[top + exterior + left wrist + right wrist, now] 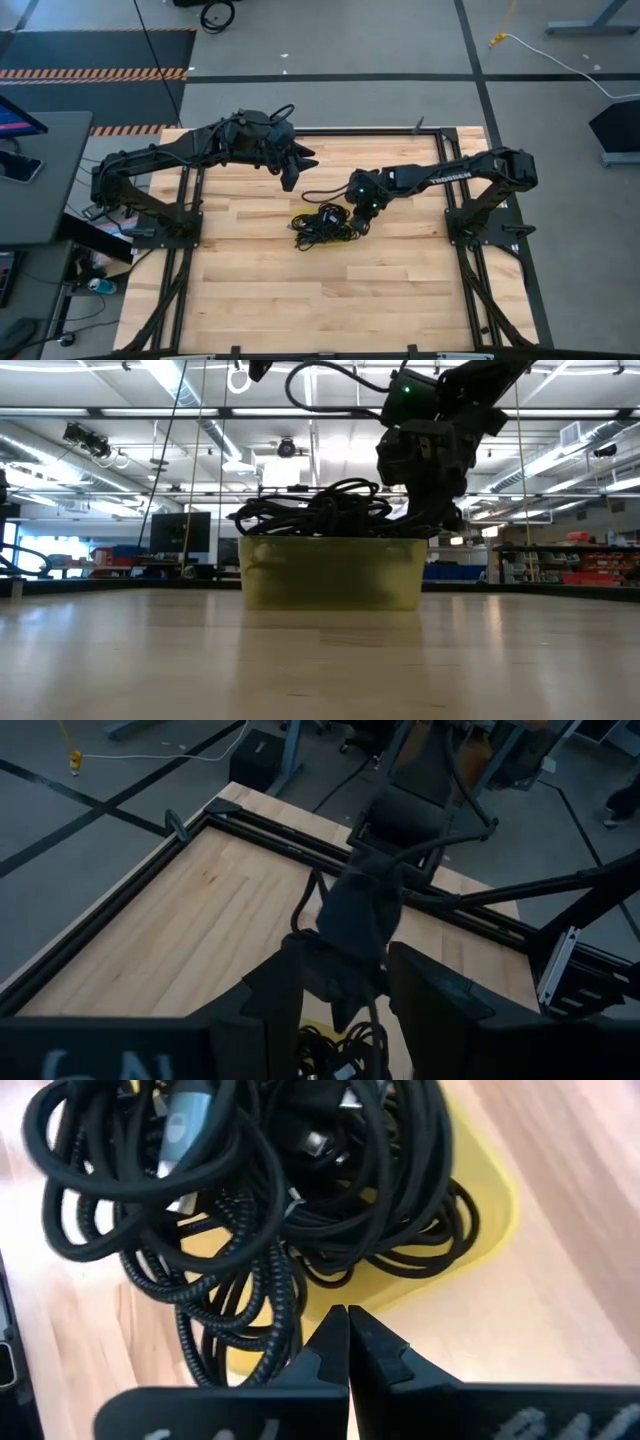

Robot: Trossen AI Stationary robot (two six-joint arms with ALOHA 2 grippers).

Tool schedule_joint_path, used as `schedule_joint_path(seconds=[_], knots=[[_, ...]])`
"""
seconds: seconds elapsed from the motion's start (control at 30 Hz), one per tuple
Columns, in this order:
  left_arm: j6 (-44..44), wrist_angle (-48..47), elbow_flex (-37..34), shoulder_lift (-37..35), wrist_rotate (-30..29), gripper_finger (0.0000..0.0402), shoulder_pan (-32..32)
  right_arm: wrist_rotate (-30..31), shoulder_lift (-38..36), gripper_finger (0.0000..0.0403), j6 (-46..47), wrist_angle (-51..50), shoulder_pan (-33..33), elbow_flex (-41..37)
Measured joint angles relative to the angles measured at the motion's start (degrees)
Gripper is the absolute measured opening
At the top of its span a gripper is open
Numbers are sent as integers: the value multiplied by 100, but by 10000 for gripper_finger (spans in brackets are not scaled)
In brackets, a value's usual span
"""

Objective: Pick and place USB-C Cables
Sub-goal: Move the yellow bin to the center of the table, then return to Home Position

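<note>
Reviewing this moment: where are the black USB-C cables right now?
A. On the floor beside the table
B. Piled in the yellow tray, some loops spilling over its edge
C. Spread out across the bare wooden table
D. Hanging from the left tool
B: the right wrist view shows the USB-C cables heaped in the yellow tray, loops hanging over its rim, with the right tool shut and empty just beside it.

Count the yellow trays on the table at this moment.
1. The yellow tray sits mid-table under a heap of USB-C Cables, beside the right gripper.
</note>
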Motion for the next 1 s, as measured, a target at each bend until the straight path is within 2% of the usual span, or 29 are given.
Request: schedule_joint_path(seconds=[0.3, 0.47, 0.7, 0.93, 1.0], knots=[[5, -10, 0, 0, 0, 153, 0, 262, -4, 0, 228, 209, 233, 0], [143, -198, 0, -2, -1, 153, 2, 510, -388, 0, 206, -44, 189, 0], [579, -1084, 0, -2, 0, 153, -25, 1446, -1920, 0, -160, -91, -7, 0], [-219, -1708, 0, 0, 11, 153, -297, 2475, -3730, 7, -453, -29, -201, 2], [265, -1834, 0, -2, 17, 153, -316, 2638, -4207, 9, -694, 10, -229, 2]])
